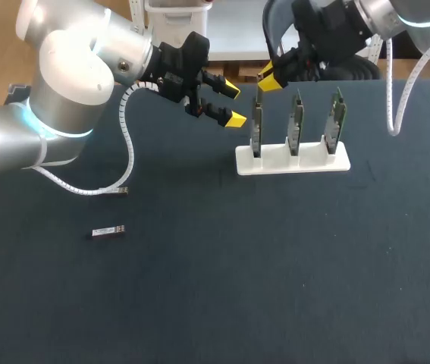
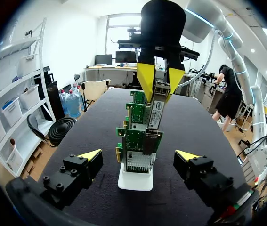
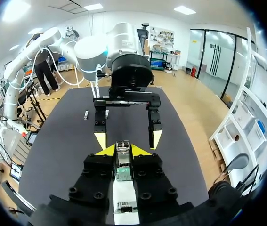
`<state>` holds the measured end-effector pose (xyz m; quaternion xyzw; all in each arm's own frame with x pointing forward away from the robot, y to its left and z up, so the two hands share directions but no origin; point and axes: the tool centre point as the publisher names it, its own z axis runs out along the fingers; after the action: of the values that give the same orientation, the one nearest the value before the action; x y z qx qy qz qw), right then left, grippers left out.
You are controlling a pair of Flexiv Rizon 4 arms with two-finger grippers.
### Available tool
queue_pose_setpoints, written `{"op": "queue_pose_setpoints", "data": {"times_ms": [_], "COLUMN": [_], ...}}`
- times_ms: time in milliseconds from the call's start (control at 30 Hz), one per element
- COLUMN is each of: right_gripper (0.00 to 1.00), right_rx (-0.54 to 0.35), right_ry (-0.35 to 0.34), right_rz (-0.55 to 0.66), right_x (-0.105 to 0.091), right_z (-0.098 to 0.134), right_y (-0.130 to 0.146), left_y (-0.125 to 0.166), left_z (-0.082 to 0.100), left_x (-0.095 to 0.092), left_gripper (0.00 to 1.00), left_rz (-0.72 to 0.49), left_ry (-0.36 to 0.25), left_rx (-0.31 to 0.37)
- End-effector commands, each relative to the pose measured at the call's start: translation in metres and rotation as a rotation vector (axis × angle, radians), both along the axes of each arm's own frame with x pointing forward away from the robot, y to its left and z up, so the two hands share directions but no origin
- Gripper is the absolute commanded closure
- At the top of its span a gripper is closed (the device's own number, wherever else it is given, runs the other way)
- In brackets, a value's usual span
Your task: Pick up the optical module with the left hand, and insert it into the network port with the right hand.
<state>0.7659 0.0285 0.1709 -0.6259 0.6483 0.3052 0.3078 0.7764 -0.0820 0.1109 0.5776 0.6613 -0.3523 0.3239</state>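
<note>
My right gripper (image 1: 269, 77) is shut on a silver optical module (image 2: 155, 111), held upright right above the nearest network card (image 1: 257, 127) of three standing in a white holder (image 1: 292, 162). The module's lower end meets the card's metal port cage (image 2: 149, 142); I cannot tell how deep it sits. In the right wrist view the module (image 3: 123, 161) shows between that gripper's (image 3: 123, 150) yellow tips, over the holder (image 3: 124, 200). My left gripper (image 1: 233, 105) hangs open and empty just left of the cards, its fingertips (image 2: 90, 155) apart and pointing toward the row of cards.
A second optical module (image 1: 107, 232) lies flat on the dark table at the left; it also shows behind the left gripper (image 3: 86, 114). The left arm's white coiled cable (image 1: 127, 152) hangs down to the table there. The other two cards (image 1: 296, 121) stand right of the first.
</note>
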Motion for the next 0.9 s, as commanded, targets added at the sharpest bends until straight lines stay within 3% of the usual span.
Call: {"op": "queue_pose_setpoints", "data": {"times_ms": [33,900], "right_gripper": [1.0,1.0], "right_rx": [-0.002,-0.028], "right_ry": [-0.001,0.022], "right_rz": [-0.003,-0.026], "right_x": [-0.002,-0.002], "right_z": [-0.001,-0.016], "right_y": [0.001,0.0], "left_y": [-0.001,-0.001], "left_z": [0.0,0.0], "left_x": [0.002,0.002], "left_gripper": [0.0,0.0], "left_rz": [-0.003,-0.003], "left_ry": [0.004,0.004], "left_rx": [0.005,0.005]}}
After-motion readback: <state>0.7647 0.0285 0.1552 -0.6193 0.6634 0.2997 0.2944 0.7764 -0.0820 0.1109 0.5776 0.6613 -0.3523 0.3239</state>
